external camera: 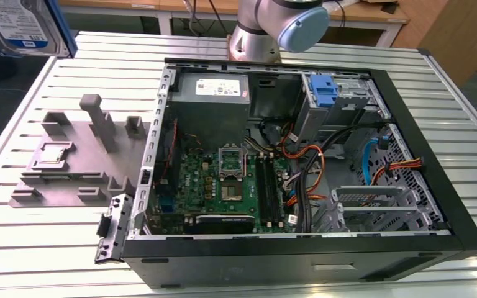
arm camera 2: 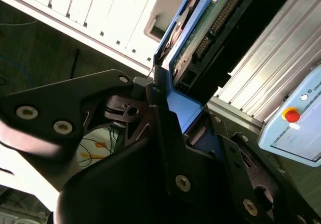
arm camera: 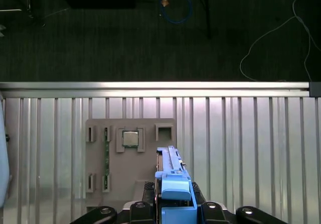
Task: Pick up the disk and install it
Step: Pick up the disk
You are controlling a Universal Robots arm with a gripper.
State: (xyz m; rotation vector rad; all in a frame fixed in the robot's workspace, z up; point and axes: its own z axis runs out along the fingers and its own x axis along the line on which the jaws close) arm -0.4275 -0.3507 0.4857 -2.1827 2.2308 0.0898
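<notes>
Clamping the disk (external camera: 23, 25) by its blue rails, the claw (arm camera: 175, 206) holds it at the exterior view's upper left, long axis pointing out from the claw. The open computer case (external camera: 263, 264) lies well apart, toward the lower right.

- disk (external camera: 19, 25), white-and-blue label: print too small to read.
- power-supply box (external camera: 190, 93), white label: print illegible.
- pale-blue control panel (arm camera 2: 296, 133), edge lettering: cut off, unreadable.
- Readable numbers or signs: none.
</notes>
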